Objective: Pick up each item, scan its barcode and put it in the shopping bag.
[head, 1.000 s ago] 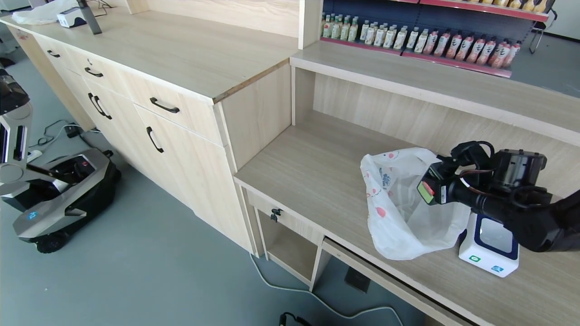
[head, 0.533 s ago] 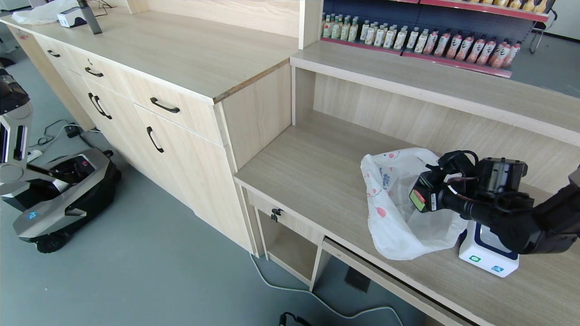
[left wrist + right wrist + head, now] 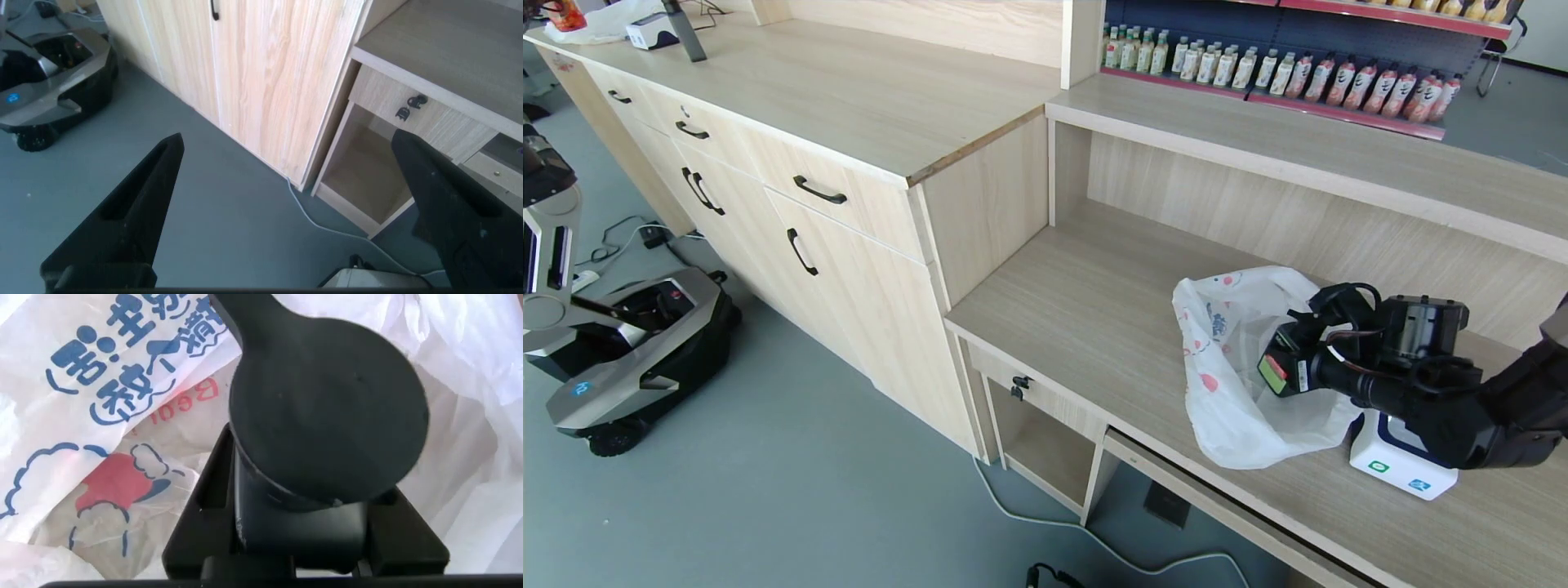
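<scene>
Over the shopping bag (image 3: 1217,408), right arm (image 3: 1462,400) level, dark item (image 3: 327,416) between jaws.

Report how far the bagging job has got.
Done: the dark pump bottle with a green and red label is picked up; its scan cannot be confirmed. In hand: the right gripper holds it at the mouth of the white printed plastic shopping bag, beside the white box scanner. Remaining: release it inside. The left gripper hangs open above the floor.
</scene>
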`<state>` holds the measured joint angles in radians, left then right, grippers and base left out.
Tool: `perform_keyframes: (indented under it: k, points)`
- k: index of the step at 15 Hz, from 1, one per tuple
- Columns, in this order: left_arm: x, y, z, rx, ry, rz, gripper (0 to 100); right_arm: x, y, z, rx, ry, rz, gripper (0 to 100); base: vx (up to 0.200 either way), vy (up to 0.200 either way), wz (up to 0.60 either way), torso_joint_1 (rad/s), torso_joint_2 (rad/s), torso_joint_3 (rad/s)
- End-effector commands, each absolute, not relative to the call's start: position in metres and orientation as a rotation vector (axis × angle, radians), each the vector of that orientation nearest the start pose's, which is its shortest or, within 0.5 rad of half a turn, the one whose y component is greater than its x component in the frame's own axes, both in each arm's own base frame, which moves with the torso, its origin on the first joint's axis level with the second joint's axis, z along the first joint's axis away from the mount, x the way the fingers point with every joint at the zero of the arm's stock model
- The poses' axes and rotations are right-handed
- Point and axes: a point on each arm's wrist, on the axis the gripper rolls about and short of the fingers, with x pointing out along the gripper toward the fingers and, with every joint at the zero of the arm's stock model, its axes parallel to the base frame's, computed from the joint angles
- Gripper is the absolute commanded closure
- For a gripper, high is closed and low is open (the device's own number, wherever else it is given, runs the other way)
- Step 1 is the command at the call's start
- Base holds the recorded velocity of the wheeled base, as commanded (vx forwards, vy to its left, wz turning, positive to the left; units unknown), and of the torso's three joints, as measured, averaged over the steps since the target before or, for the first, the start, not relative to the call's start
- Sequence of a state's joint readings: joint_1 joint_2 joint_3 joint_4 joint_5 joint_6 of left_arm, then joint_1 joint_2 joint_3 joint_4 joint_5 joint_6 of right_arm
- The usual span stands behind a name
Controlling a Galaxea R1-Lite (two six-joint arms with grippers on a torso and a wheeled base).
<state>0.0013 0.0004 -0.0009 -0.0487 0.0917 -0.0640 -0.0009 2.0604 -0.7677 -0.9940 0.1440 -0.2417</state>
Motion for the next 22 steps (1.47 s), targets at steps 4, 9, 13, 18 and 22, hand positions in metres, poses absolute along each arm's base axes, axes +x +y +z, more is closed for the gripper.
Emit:
perform_keyframes:
  k: [4, 9, 13, 18, 22]
  points:
    - [-0.023, 0.002, 0.081, -0.067, -0.054, 0.092, 0, 0.341, 0.001, 0.119, -0.19, 0.192, 0.157, 0, 0.0, 0.0, 0.0, 0.0, 0.0, 0.0]
    - [-0.023, 0.002, 0.081, -0.067, -0.052, 0.092, 0, 0.271, -0.019, 0.188, -0.211, 0.056, 0.063, 0, 0.0, 0.0, 0.0, 0.0, 0.0, 0.0]
    - [-0.023, 0.002, 0.081, -0.067, -0.052, 0.092, 0, 0.176, -0.067, 0.21, -0.356, 0.275, -0.221, 0, 0.0, 0.0, -0.6, 0.0, 0.0, 0.001]
    - [-0.023, 0.002, 0.081, -0.067, -0.054, 0.092, 0, 0.154, -0.102, 0.197, -0.338, 0.495, -0.568, 0, 0.0, 0.0, -0.6, 0.001, 0.0, 0.002]
    - [-0.023, 0.002, 0.081, -0.067, -0.054, 0.092, 0, 0.171, -0.114, 0.173, -0.05, 0.499, -0.549, 0, 0.0, 0.0, 0.0, 0.0, 0.0, 0.0]
